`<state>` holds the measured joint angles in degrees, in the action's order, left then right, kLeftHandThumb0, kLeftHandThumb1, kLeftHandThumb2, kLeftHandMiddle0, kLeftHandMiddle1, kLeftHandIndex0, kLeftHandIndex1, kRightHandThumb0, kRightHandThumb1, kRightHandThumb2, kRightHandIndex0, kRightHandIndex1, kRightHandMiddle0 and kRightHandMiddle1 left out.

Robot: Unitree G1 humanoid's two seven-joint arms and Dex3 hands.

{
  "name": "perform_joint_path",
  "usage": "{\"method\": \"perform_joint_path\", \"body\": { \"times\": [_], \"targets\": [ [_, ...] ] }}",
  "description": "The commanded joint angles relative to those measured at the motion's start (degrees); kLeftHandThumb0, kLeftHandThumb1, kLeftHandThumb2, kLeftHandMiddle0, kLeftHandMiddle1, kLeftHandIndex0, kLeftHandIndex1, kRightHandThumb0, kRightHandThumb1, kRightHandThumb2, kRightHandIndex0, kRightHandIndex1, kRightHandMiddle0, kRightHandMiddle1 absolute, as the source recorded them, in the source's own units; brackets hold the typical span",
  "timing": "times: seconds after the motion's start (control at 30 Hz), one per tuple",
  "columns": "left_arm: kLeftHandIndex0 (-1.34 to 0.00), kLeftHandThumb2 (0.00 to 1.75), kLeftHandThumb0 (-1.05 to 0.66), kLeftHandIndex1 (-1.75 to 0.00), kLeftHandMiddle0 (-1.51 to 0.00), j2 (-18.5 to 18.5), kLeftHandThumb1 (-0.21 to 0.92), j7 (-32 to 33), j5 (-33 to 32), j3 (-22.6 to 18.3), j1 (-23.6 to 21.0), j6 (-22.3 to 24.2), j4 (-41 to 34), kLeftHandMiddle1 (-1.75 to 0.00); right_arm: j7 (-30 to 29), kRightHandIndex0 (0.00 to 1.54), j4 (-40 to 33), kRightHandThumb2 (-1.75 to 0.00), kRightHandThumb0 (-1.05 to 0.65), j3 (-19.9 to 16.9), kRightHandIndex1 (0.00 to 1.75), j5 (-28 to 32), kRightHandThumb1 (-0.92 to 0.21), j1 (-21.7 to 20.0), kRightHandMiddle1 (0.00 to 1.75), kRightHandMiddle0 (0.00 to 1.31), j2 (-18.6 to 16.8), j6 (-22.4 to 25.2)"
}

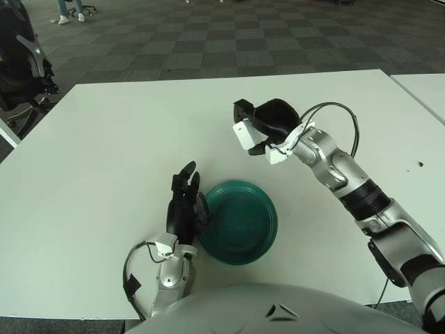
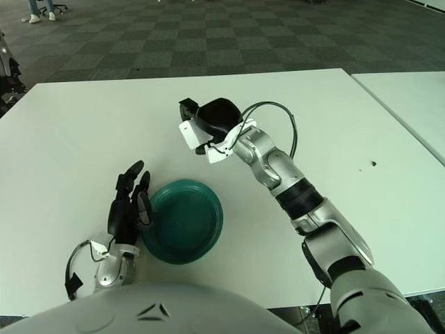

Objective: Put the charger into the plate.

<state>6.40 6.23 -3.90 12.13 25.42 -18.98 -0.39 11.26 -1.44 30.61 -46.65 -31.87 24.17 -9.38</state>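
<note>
Charger (image 1: 244,134) gripped in right robot hand (image 1: 268,129) beyond green plate (image 1: 240,221); left robot hand (image 1: 185,205) open beside plate

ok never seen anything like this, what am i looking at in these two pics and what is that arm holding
Both pictures come from a humanoid robot's head camera, its two eyes set slightly apart, looking down at a white table. The grey curve at the bottom is the robot's own body. Its right hand, raised above the table beyond the plate, is closed around a small white charger. Its left hand, fingers straight and holding nothing, shows at the left edge of a dark green plate, which has nothing in it. The job is to put the charger into that plate; it is not there yet.
</note>
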Motion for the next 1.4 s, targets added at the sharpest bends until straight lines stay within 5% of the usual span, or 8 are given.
{"method": "perform_joint_path", "body": {
  "times": [0.0,0.3,0.87,1.37],
  "targets": [
    [0.00,1.01,-0.98,-0.77,-0.34,2.8,0.92,2.1,1.4,0.3,0.7,1.9,1.3,0.00,4.1,0.94,-6.6,-1.15,-0.44,-0.6,1.75,0.1,-0.45,3.4,1.75,0.51,1.1,0.4],
    [0.00,1.02,-1.00,-0.75,-0.30,3.2,0.92,3.6,2.7,1.2,1.4,1.4,0.0,0.00,9.5,1.02,-15.5,-1.17,-0.45,0.5,1.75,-0.7,-0.43,8.4,1.75,0.52,4.3,-6.5],
    [0.00,1.05,-0.96,-0.63,-0.27,3.2,0.92,4.4,3.5,1.9,1.2,-0.9,0.1,-0.01,22.0,1.05,-27.0,-1.16,-0.44,2.8,1.75,2.5,-0.43,16.7,1.74,0.52,5.0,-10.3],
    [0.00,1.08,-0.90,-0.64,-0.30,2.2,0.92,5.7,6.5,3.0,1.7,6.4,-4.9,-0.01,29.8,0.99,-27.8,-1.14,-0.44,2.3,1.75,4.8,-0.46,16.9,1.75,0.50,6.7,-12.8]
  ]
}}
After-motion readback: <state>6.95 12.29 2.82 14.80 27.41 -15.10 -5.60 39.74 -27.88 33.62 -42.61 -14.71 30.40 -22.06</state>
